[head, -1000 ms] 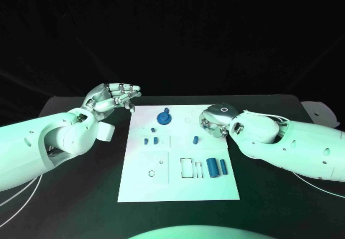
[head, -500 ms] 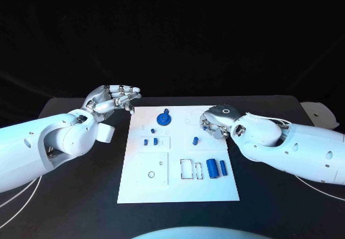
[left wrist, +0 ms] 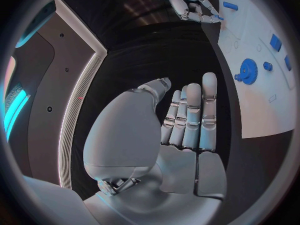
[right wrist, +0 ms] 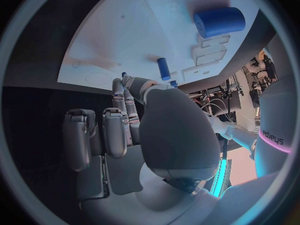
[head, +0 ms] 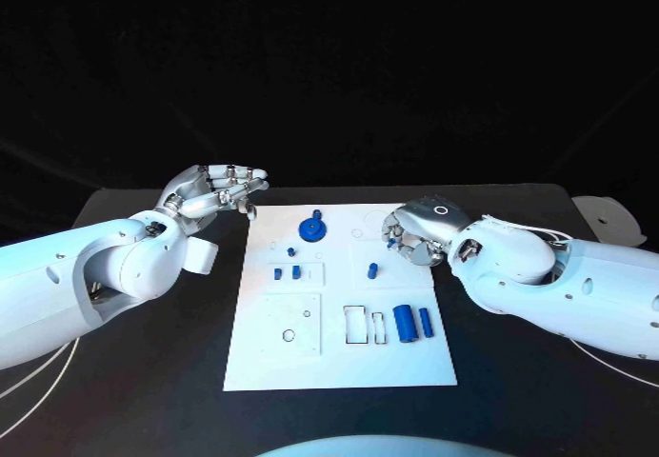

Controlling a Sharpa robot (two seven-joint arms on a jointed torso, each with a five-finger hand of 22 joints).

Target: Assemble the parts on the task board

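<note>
The white task board point(head: 344, 357) lies in the middle of the table. On it are a blue gear point(head: 313, 228), four small blue pegs point(head: 277, 272) point(head: 295, 271) point(head: 372, 270), a thick blue cylinder point(head: 406, 322) and a thinner one point(head: 426, 320). My left hand point(head: 217, 190) hovers off the board's far left corner, fingers loosely curled and apart, holding nothing. My right hand point(head: 416, 228) hangs over the board's far right part, fingers curled downward. In the right wrist view a bit of blue shows at its fingertips point(right wrist: 124, 77), close to a peg point(right wrist: 162, 68); whether it is held is unclear.
A white object point(head: 605, 214) sits at the table's right edge. Empty slots and outlines point(head: 354, 322) mark the board beside the cylinders. Bare black table point(head: 165, 362) lies on both sides of the board and in front of it.
My right hand and forearm have risen slightly over the board's far edge. The left hand and the parts have stayed where they were.
</note>
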